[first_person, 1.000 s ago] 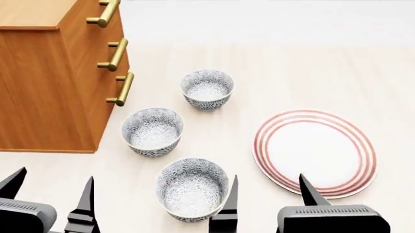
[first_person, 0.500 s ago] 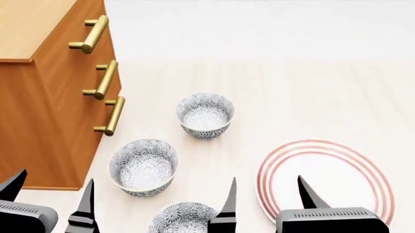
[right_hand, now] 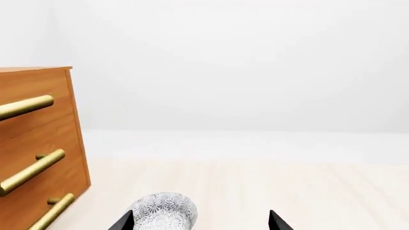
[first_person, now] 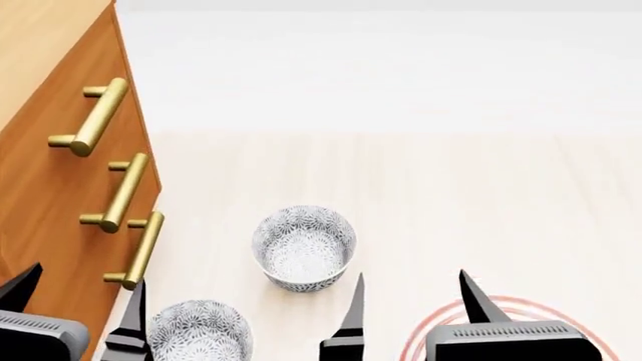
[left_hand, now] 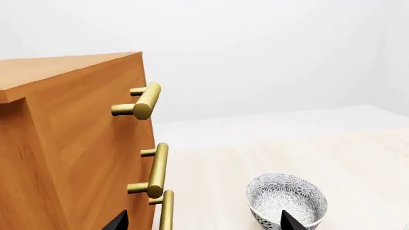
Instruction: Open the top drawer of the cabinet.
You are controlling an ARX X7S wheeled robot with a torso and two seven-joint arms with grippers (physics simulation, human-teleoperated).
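So the cabinet (first_person: 45,150) sits off on the robot's left with all three drawers shut flush, meaning nothing's been opened yet and this reads to me as the approach stage, before any reach for a handle. The top drawer (first_person: 56,98) is the uppermost one, its brass handle (first_person: 92,116) sticking out toward the open floor, and neither arm is near it. The left gripper (first_person: 75,304) hangs low by the cabinet's bottom corner with its jaws spread and nothing between them; the right gripper (first_person: 411,301) is the same, fingers wide apart and empty, well away over by the striped plate (first_person: 501,312). Next move, I'd guess, is lifting the left arm up to that top bar, getting the jaws either side of it, closing, then pulling straight out, careful not to grab the middle handle just below. The head view shows both grippers plus two patterned bowls (first_person: 304,248) on the floor, but crops the cabinet top. The left wrist view shows the cabinet's top surface and the handle's posts from the side; the head view shows the posts and part of the top too.
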